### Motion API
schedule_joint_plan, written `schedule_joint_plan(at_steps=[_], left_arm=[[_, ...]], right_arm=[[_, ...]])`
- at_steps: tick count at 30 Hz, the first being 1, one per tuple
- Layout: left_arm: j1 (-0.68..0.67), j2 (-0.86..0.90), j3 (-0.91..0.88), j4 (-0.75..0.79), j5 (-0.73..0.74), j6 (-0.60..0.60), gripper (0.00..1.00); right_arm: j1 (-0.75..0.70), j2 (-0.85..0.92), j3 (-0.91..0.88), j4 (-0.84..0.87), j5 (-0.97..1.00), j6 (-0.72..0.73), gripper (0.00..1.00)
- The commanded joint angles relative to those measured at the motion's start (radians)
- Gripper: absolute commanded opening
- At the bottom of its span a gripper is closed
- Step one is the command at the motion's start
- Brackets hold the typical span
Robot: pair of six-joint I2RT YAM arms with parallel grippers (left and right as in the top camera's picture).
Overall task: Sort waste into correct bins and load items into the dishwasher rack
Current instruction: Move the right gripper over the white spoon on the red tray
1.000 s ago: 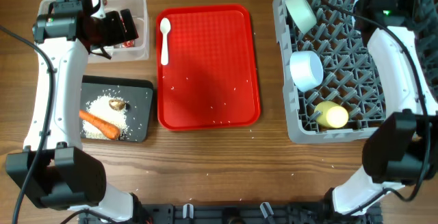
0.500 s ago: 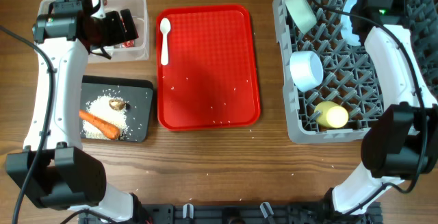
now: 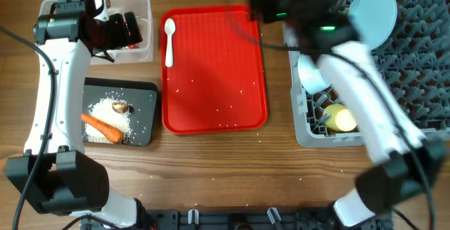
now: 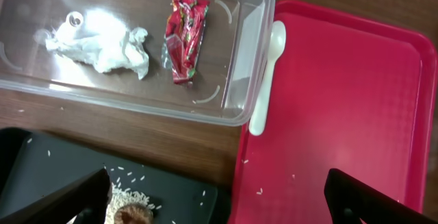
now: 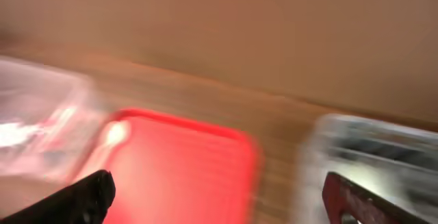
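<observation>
The pale blue plate [image 3: 374, 13] stands on edge in the grey dishwasher rack [image 3: 415, 82], with a bowl [image 3: 309, 75] and the yellow cup [image 3: 343, 120]. My right gripper [image 3: 261, 5] [image 5: 222, 203], blurred, hangs open and empty over the red tray's far right corner. The white spoon [image 3: 169, 39] [image 4: 268, 73] lies at the tray's left edge. My left gripper [image 3: 112, 32] [image 4: 219, 207] is open above the clear tub [image 4: 253, 18], which holds the red wrapper [image 4: 186, 35] and tissue [image 4: 102, 42]. The black tray [image 3: 144, 96] holds rice [image 3: 105, 107], the carrot [image 3: 102, 126] and the brown lump [image 3: 120, 107].
The flat red tray [image 3: 211, 82] [image 4: 342, 114] lies between bins and rack, with stray rice grains on it. My right arm stretches diagonally across the rack's left part and hides some of it. Bare wooden table runs along the front.
My right gripper has opened and let go of the plate, which now stands in the rack. The right arm has swung fast to the left. The left arm has not moved.
</observation>
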Motion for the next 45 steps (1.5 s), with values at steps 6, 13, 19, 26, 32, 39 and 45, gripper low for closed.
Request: schedule_joint_plan(at_steps=[6, 13, 19, 26, 32, 39, 45], left_arm=[[0.023, 0.006, 0.0, -0.053, 0.005, -0.039, 1.0], [0.017, 0.006, 0.0, -0.054, 0.005, -0.039, 1.0], [0.019, 0.006, 0.0, -0.097, -0.06, -0.039, 1.0], [0.019, 0.006, 0.0, -0.104, -0.081, -0.039, 1.0], [0.019, 0.006, 0.0, -0.145, -0.082, -0.039, 1.0], [0.019, 0.006, 0.0, -0.178, -0.081, -0.039, 1.0], [0.019, 0.006, 0.0, -0.183, -0.081, -0.039, 1.0]], right_arm=[[0.153, 0.388, 0.191, 0.079, -0.194, 0.241, 1.0], [0.153, 0.449, 0.206, 0.142, -0.261, 0.314, 1.0], [0.15, 0.39, 0.349, -0.377, -0.342, 0.129, 1.0], [0.119, 0.179, 0.399, -0.27, -0.195, 0.21, 1.0], [0.245, 0.434, 0.462, -0.14, -0.161, 0.291, 1.0], [0.263, 0.633, 0.462, 0.027, -0.123, 0.421, 0.94], [0.301, 0.759, 0.462, 0.031, -0.02, 0.467, 0.93]])
